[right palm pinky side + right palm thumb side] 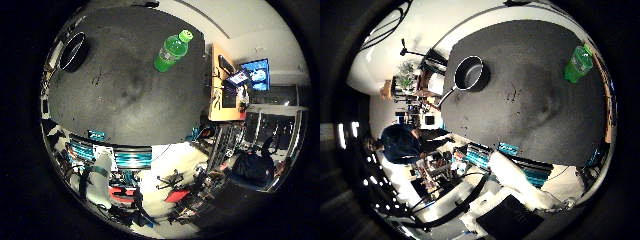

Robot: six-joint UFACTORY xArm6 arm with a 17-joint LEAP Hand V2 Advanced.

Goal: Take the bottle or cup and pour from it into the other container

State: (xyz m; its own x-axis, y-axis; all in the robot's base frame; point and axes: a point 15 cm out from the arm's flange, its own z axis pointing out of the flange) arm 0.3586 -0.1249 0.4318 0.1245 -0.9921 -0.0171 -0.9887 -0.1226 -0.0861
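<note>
A green bottle [172,50] with a green cap stands on the dark grey table [120,95], near its far edge. In the thumb side view it shows at the table's edge [579,63]. A metal pot [468,72] with a long handle stands on the same table, well away from the bottle. It also shows at the rim of the little finger side view [72,50]. My right hand [525,170] is high above the table's near edge, far from both. It holds nothing.
A wooden desk [228,100] with a lit monitor [258,72] stands beyond the table on the bottle's side. Cluttered equipment and stands [420,80] fill the room around the table's other sides.
</note>
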